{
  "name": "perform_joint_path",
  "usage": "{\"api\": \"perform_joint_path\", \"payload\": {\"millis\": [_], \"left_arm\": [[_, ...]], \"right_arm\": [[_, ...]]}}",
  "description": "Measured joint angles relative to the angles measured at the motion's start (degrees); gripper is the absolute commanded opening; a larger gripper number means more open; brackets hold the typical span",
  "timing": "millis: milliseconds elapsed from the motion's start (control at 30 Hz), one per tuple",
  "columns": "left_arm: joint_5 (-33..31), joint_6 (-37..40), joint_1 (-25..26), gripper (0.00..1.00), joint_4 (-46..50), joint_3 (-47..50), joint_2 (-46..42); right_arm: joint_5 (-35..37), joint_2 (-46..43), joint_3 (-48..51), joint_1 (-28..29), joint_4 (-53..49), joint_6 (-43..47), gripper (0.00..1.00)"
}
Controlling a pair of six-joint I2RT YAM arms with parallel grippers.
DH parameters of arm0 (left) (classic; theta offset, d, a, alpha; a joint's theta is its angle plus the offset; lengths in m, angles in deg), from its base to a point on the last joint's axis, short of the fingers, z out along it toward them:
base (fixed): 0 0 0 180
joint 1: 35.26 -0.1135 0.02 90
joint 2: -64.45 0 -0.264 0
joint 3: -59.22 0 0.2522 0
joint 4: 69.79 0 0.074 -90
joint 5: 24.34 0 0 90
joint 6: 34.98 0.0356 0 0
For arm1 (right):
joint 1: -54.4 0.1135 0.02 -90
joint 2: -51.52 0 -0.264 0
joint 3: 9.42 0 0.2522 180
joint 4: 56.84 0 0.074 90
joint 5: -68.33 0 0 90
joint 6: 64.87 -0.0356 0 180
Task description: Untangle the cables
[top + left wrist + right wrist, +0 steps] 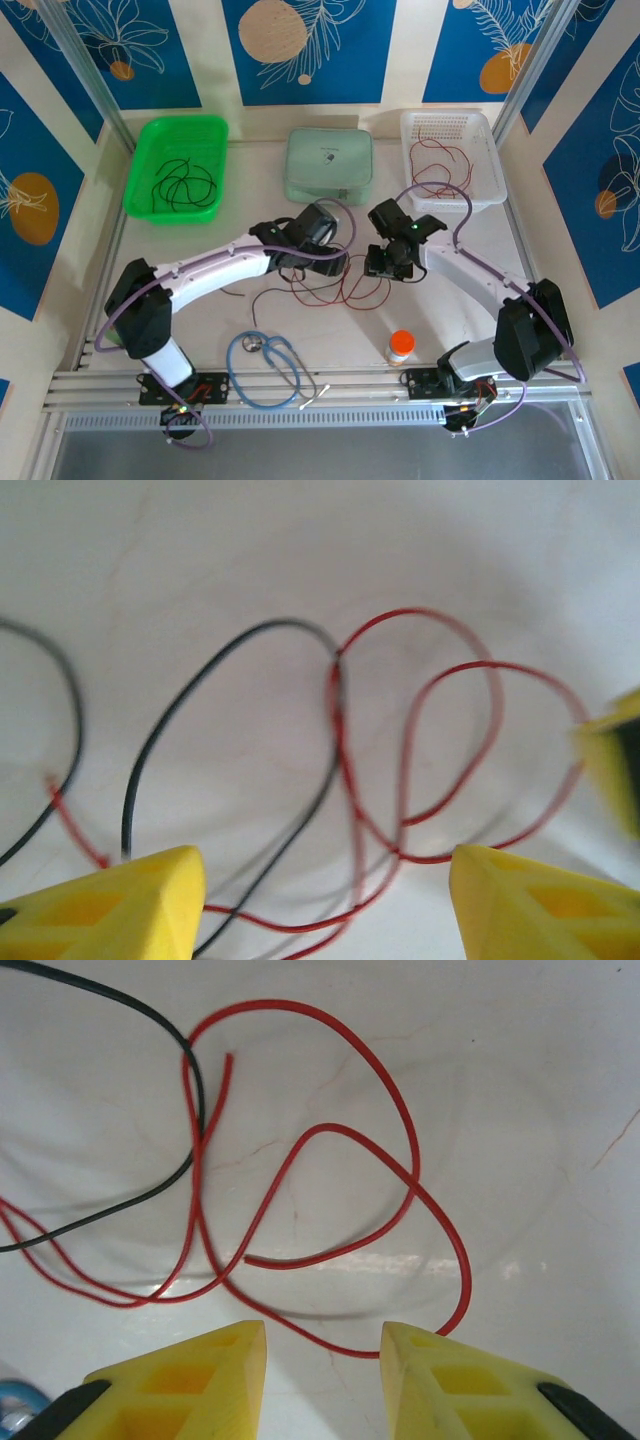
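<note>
Hovers above a crosswise red strand of the cables (pixel 412 1175) with the right gripper (pixel 322 1332), narrowly parted. Holds the left gripper (pixel 325 865) wide, empty.

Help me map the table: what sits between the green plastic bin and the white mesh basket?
A pale green rectangular case, seen in the top external view.

light: bright | shadows: soft (under cables (pixel 412 1182)) | left wrist: blurred | right wrist: 1 glare streak
</note>
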Motion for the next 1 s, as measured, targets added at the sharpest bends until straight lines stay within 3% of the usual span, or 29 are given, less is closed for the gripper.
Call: {"api": "perform_joint_path", "payload": {"millis": [233, 700, 900, 1000], "left_arm": [[0.7, -2.3, -0.7, 0.54, -2.8, 5.0, 4.7], [0.7, -0.6, -0.7, 0.52, -7.0, 3.1, 12.2], [-1.2, 0.0, -0.6, 0.47, -6.5, 3.1, 14.9], [-3.0, 0.7, -0.6, 0.44, -6.3, 3.3, 15.1]], "right_arm": [[1.7, 5.3, 0.0, -0.8, -0.1, 1.0, 0.35], [4.5, 10.2, 3.1, -4.6, 1.7, 1.4, 0.36], [4.0, 13.0, 3.6, -5.2, 3.8, 1.9, 0.04], [4.0, 13.0, 3.6, -5.3, 3.8, 2.0, 0.00]]}}
